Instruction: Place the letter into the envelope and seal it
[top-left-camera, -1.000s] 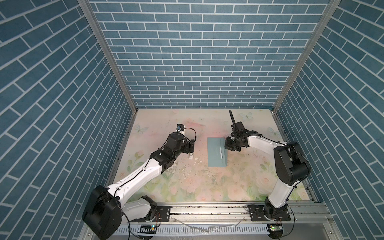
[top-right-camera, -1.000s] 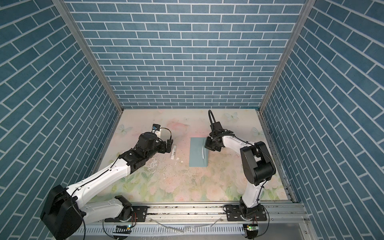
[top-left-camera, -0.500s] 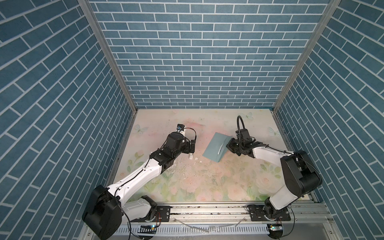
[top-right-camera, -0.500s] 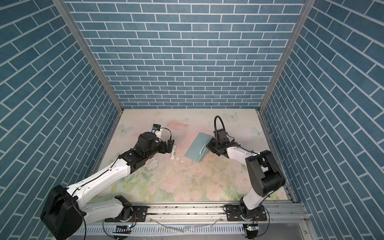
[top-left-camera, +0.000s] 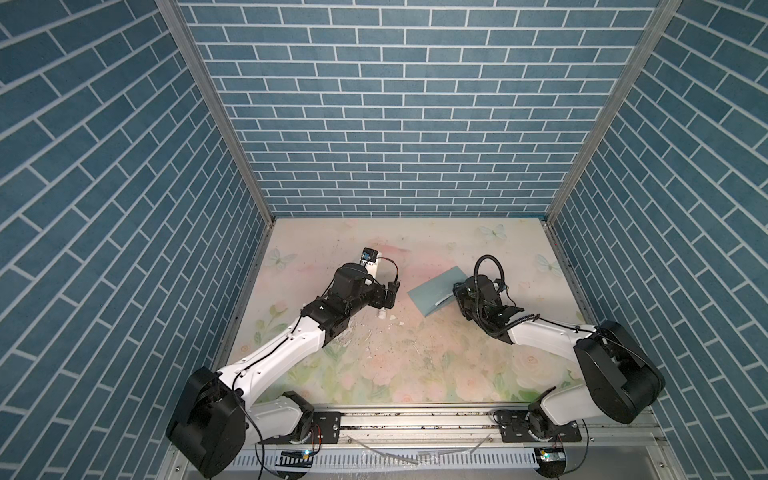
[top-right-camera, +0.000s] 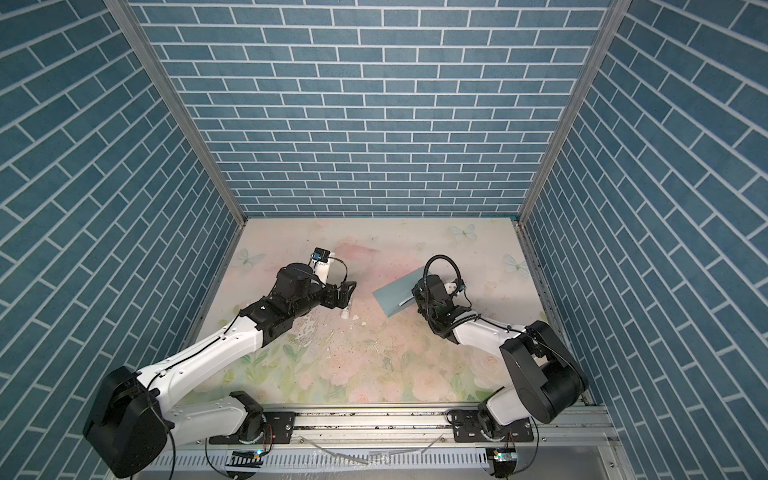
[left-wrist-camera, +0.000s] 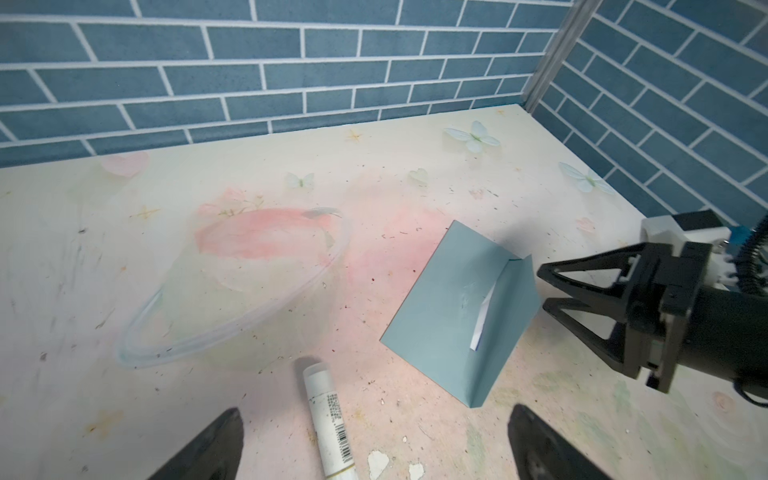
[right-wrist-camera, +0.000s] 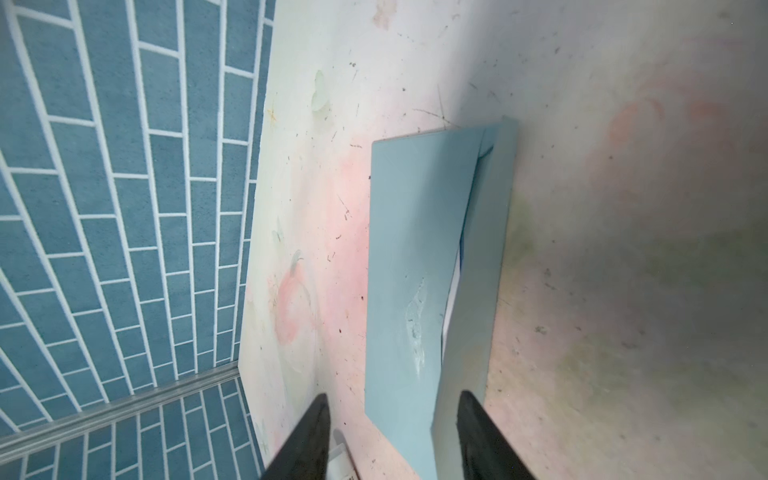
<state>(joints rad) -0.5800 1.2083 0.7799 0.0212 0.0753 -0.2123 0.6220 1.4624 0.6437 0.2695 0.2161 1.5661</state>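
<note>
The envelope (left-wrist-camera: 436, 299) is lying on the bench (left-wrist-camera: 249, 174), its flap half raised, with the letter (left-wrist-camera: 482, 320) peeking white from its mouth. The right jaws are standing released beside the flap, likely ready to press it shut. The left jaws are gaping empty over the glue stick (left-wrist-camera: 328, 415).

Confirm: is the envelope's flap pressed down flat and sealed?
No: in the left wrist view the flap stands up off the envelope, with a white sliver of the letter showing beneath.

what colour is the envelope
Plain teal-blue; the envelope shows best in the left wrist view.
</note>
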